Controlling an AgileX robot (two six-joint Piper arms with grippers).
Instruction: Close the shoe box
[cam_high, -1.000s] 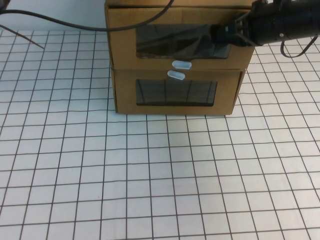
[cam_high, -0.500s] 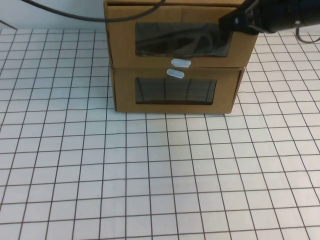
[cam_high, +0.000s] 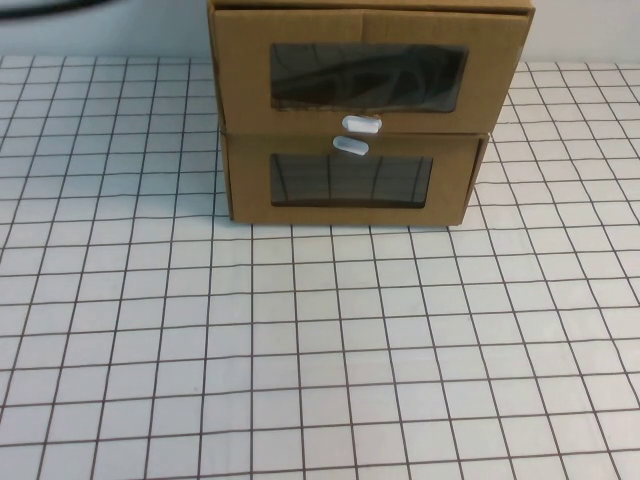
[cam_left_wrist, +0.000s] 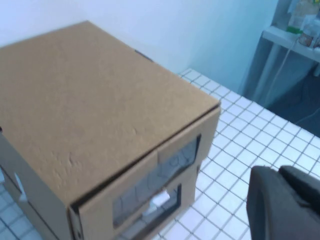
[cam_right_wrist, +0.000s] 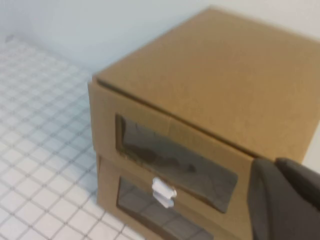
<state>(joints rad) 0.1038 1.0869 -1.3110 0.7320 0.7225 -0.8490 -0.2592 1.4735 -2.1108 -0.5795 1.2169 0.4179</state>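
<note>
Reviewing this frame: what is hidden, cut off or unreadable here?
- Left tool: left wrist view shows only a dark blurred part at the frame's corner; absent from the high view.
- Right tool: same in the right wrist view, raised beside the boxes.
- Upper brown cardboard shoe box with clear window: its top is cut off by the high view's edge; contents lost in window glare.
- Lower cardboard box: inside is dark.
</note>
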